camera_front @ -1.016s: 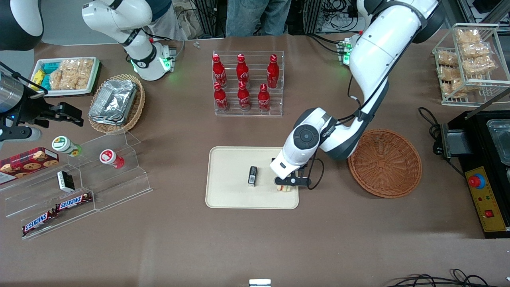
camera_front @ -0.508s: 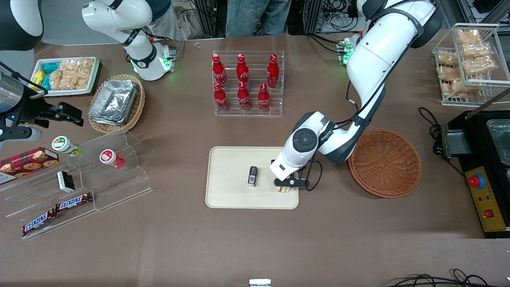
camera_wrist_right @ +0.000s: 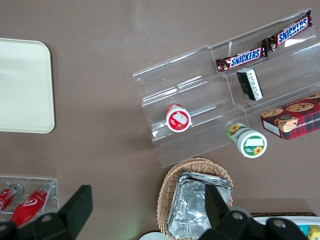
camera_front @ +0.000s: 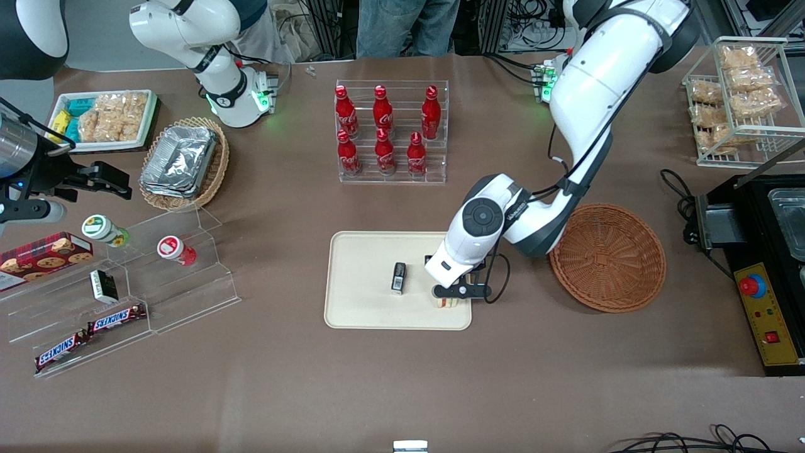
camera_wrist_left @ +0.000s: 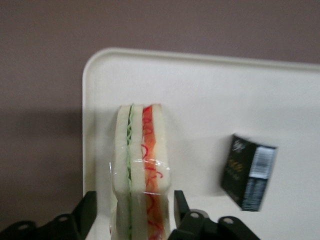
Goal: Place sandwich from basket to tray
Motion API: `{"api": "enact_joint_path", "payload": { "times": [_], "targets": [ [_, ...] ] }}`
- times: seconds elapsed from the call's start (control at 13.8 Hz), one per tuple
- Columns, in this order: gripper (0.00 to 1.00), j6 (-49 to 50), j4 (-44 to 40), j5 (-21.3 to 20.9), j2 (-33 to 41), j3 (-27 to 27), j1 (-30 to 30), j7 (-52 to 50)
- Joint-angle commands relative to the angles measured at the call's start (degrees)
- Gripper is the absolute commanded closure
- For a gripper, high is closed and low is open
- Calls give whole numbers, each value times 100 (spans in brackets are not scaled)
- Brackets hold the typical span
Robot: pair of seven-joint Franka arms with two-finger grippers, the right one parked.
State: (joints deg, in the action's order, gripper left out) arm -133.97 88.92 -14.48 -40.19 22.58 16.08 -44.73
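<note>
The sandwich (camera_wrist_left: 137, 160) stands on its edge on the cream tray (camera_front: 365, 308), near the tray's corner closest to the basket; its pale bread, green and red filling face the wrist camera. My gripper (camera_wrist_left: 134, 200) is open around the sandwich, with a black finger (camera_wrist_left: 89, 207) on each side and a gap showing between each finger and the bread. From the front, the gripper (camera_front: 449, 294) hangs low over the sandwich (camera_front: 448, 303) and hides most of it. The reddish-brown woven basket (camera_front: 607, 257) sits beside the tray, toward the working arm's end, with nothing in it.
A small black box (camera_front: 398, 278) lies on the tray near its middle, close beside the sandwich. A clear rack of red bottles (camera_front: 391, 132) stands farther from the front camera than the tray. Clear snack shelves (camera_front: 126, 296) stand toward the parked arm's end.
The gripper and sandwich have shifted slightly nearer the front camera over the tray. The box and basket have not moved.
</note>
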Motion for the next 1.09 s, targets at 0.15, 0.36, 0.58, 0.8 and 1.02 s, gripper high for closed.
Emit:
{"api": "enact_joint_path", "payload": {
  "times": [0.15, 0.36, 0.58, 0.8, 1.02],
  "targets": [
    [0, 880, 81, -3, 1266, -8, -358, -221],
    [0, 1441, 72, 724, 1908, -8, -780, 496],
    [0, 2364, -50, 1473, 2515, -26, -1282, 1316],
    [0, 3331, -243, 1544, 2893, -26, -1695, 1658],
    [0, 4246, -314, 1764, 3359, -87, -2134, 2336]
  ]
}}
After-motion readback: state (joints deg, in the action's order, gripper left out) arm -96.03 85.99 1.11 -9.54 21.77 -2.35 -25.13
